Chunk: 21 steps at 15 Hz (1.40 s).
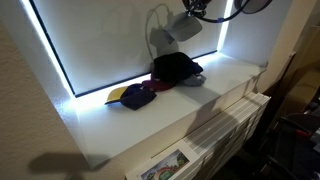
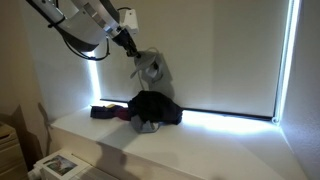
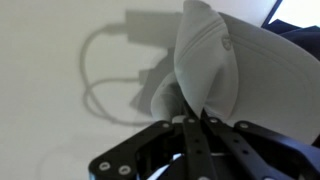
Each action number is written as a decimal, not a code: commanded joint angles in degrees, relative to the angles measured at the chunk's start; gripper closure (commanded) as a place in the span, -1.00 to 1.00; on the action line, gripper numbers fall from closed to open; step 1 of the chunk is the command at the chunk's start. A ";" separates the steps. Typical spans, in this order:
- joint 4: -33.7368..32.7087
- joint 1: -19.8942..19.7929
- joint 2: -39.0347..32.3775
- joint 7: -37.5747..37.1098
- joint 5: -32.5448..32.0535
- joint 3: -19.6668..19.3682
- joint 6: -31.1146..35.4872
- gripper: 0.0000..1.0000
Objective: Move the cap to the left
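The cap (image 3: 235, 60) is clamped by its edge in the gripper (image 3: 195, 120). It hangs crumpled beyond the fingertips, with the black bundle (image 2: 155, 108) below the pincer.

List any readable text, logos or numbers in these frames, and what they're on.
Nothing can be read in any view.
pale cap, clamped in the gripper: small round mark on one panel, not legible.
dark cap with yellow brim: no marking legible.
black bundle: nothing legible.
printed sheets at the bottom edge of an exterior view: coloured print, too small and blurred to read.
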<state>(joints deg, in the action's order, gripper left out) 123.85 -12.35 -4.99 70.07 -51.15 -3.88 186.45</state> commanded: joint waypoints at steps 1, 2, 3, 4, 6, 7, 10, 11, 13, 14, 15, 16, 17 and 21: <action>-3.18 0.09 0.38 6.32 -2.98 -0.12 -7.84 0.99; -4.07 0.02 0.46 8.81 -3.20 -0.19 -9.22 0.99; -4.64 -0.22 0.26 11.25 -2.54 -0.12 -9.37 0.99; -4.91 -0.67 0.03 14.77 -1.08 0.15 -8.79 0.99; -5.21 -1.47 -0.52 20.75 0.97 0.37 -6.23 0.99; -4.91 -1.83 -0.70 23.85 2.26 0.61 -4.89 0.99; -2.28 -3.76 -2.14 35.43 6.43 2.59 3.05 0.99; -1.69 -4.74 -2.92 37.64 6.21 3.62 5.67 0.99; -0.87 -8.09 -5.51 38.88 1.71 6.12 11.56 0.99; -1.17 -9.96 -7.02 37.86 -2.09 7.49 14.19 0.99; -1.72 -12.07 -8.40 35.42 -6.68 9.10 15.86 0.99; -5.08 -18.32 -9.28 29.53 -13.10 17.35 11.89 0.46; -5.40 -20.98 -10.79 27.24 -16.69 19.22 12.29 0.42; -7.49 -35.14 -15.42 14.96 -25.50 31.16 11.41 -0.13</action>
<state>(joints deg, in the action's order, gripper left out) 118.58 -38.92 -16.79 92.10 -71.19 20.83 197.86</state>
